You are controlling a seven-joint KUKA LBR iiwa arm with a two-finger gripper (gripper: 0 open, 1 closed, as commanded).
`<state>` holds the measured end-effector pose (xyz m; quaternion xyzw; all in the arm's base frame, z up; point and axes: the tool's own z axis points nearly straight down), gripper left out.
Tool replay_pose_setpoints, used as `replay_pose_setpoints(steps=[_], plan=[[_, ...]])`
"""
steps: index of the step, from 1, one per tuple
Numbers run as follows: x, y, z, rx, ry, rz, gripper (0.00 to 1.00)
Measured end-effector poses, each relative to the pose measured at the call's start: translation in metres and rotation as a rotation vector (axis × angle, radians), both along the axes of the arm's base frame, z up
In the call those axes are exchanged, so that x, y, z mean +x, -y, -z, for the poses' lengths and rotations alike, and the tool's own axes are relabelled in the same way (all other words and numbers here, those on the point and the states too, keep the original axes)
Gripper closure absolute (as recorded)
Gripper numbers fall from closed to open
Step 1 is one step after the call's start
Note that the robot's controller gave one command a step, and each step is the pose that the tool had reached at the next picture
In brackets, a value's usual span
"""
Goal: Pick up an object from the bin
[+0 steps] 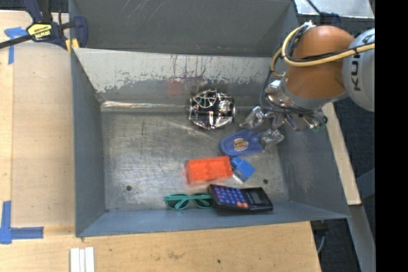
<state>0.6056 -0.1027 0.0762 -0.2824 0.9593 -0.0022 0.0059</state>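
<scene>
Black-and-white patterned ball [211, 109] sitting toward rear; orange block [207, 170], green sunglasses [189, 201] and black calculator [241, 199] lying together near front.

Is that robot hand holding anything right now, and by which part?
It cannot be told. The hand sits at the right end of a blue oval thing, but whether it grips it is unclear.

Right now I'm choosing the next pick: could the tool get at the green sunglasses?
Probably yes. The green sunglasses lie uncovered, though close to the bin front wall and next to the black calculator. The tool hangs by the blue oval thing.
</scene>
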Motion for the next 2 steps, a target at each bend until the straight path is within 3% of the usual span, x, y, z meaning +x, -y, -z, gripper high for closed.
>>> replay_pose_setpoints(steps=[2], plan=[[-0.003, -0.001, -0.022, 0.002, -0.015, 0.001, 1.0]])
